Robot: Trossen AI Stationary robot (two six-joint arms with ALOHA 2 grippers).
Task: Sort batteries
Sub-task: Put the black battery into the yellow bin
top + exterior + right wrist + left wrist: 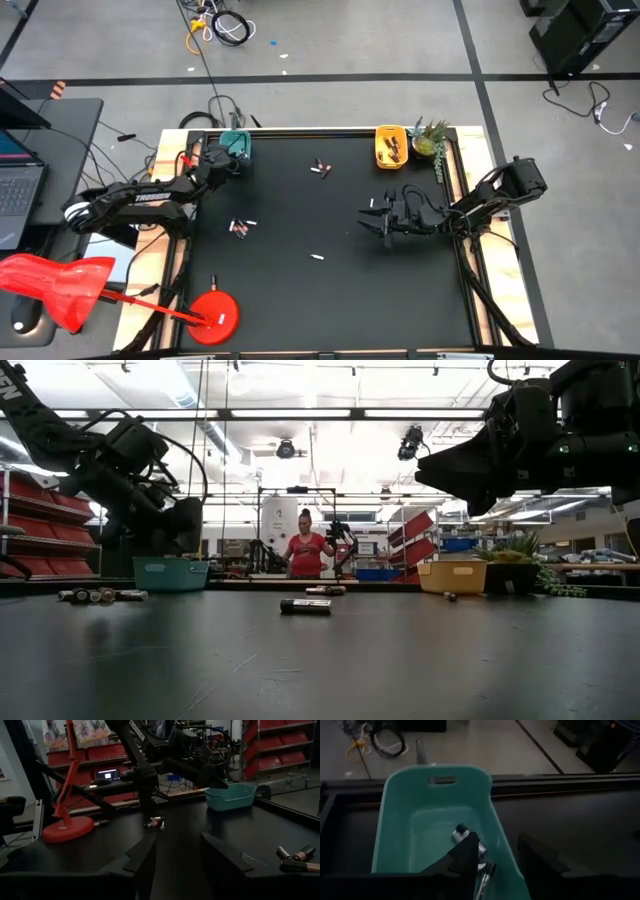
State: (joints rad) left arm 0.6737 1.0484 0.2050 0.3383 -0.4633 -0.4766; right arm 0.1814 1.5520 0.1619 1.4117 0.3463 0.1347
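Grey floor (350, 40), red shelf bins (30, 495), bright ceiling lights (290, 412)

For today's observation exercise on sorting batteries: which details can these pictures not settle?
- Yellow tray: its battery count; in the high view the contents are too small, in the low view its wall hides them.
- Teal tray: in the left wrist view the left gripper covers part of its batteries.
- Loose batteries: types too small in the high view.

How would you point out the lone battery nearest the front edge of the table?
Start at the black table seen from above, between the red lamp base and the right pincer. One pale battery lies there by itself. The other loose batteries sit in small clusters; this one has no neighbour.
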